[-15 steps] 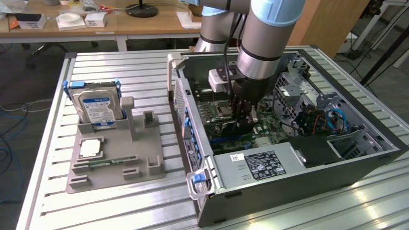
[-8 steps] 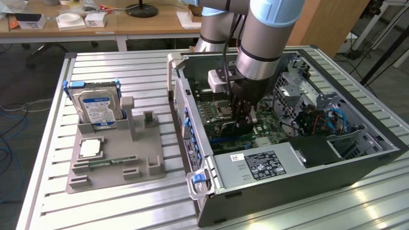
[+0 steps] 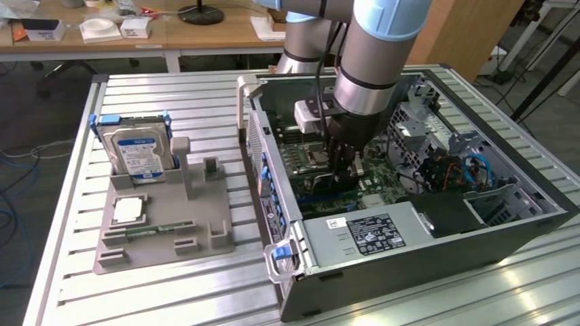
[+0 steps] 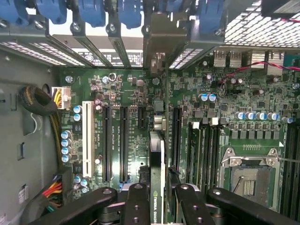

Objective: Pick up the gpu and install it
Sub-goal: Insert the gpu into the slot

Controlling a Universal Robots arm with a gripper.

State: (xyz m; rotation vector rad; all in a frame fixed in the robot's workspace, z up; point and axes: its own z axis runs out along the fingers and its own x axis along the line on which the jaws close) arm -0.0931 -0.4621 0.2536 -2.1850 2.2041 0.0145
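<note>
My gripper (image 3: 341, 170) reaches down from the arm into the open computer case (image 3: 426, 261), over the green motherboard (image 4: 136, 93). Its black fingers (image 4: 136, 206) are shut on the gpu (image 4: 157, 164), which I see edge-on in the wrist view as a thin card with a green board edge and a dark labelled face. The card stands upright above the motherboard, in line with a long black slot (image 4: 176, 136). Its silver end bracket (image 4: 157, 44) sits at the rear slot openings, among the blue latches (image 4: 129, 11). Whether the card is seated in the slot I cannot tell.
In the exterior view's left, a grey holder (image 3: 204, 238) carries a hard drive (image 3: 140, 153), a small memory stick (image 3: 159, 229) and a square chip (image 3: 130, 210). Inside the case lie the power supply (image 3: 367, 234), the CPU socket (image 4: 248, 180) and cable bundles (image 4: 51, 192).
</note>
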